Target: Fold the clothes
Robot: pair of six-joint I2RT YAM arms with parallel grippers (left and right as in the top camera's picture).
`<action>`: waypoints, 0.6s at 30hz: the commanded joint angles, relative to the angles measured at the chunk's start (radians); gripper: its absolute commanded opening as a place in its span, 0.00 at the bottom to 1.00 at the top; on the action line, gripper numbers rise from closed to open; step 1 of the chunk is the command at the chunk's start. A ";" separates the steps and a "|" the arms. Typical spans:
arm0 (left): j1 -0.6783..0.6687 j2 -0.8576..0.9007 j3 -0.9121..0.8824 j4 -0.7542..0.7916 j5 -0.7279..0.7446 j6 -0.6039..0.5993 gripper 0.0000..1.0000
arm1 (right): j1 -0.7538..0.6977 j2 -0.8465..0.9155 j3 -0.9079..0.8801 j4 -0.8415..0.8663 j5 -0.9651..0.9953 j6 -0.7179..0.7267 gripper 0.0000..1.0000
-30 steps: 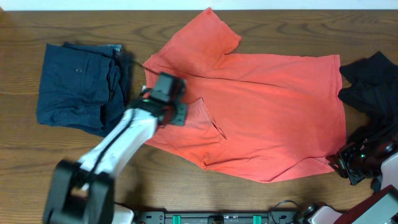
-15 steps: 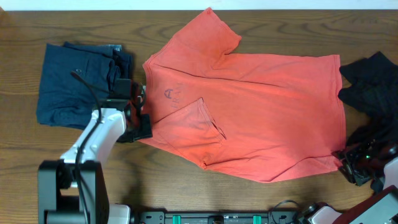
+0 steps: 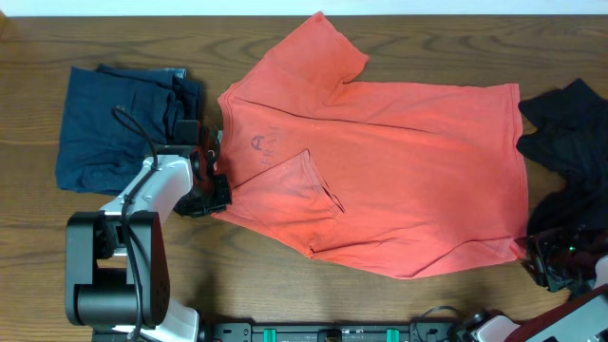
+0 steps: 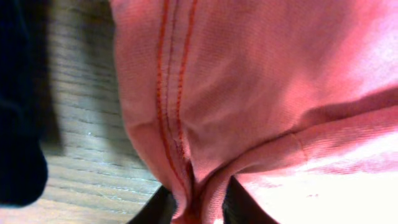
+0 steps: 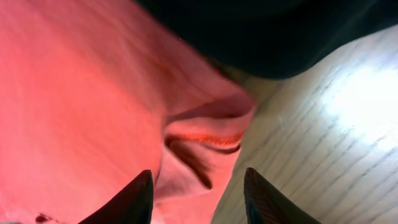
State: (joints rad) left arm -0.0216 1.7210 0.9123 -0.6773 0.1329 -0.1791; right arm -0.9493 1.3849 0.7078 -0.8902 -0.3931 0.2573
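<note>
At table (image 3: 285,285) centre, large coral-red short-sleeved T-shirt (image 3: 399,161) spread flat, near side and sleeve folded inward. At 9 o'clock, dark navy garment (image 3: 114,133), apparently folded; at 3 o'clock, crumpled black garment (image 3: 570,128). Clamped on shirt's 9 o'clock hem, left end effector (image 4: 198,208); agape around 4 o'clock corner, right end effector (image 5: 198,180), holding nothing.

A dark brown wooden table (image 3: 285,285) with streaky grain fills the view. A pale strip (image 3: 456,6) runs along its far edge. A bright glare (image 5: 364,93) lies on the wood.
</note>
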 commanded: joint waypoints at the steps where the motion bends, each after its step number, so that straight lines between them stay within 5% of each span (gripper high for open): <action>1: 0.006 0.063 -0.029 0.005 -0.048 -0.002 0.13 | 0.061 0.001 0.013 -0.011 -0.024 -0.017 0.40; 7: 0.006 0.063 -0.029 0.002 -0.048 -0.002 0.11 | 0.143 0.001 -0.003 -0.011 0.056 0.027 0.40; 13: 0.006 0.063 -0.029 -0.002 -0.048 -0.002 0.11 | 0.161 0.001 -0.036 0.010 0.083 0.053 0.51; 18: 0.006 0.063 -0.029 -0.002 -0.048 -0.002 0.11 | 0.161 0.001 -0.081 0.053 0.082 0.065 0.41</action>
State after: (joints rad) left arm -0.0223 1.7226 0.9142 -0.6769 0.1509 -0.1802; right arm -0.7998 1.3849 0.6518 -0.8520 -0.3218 0.3016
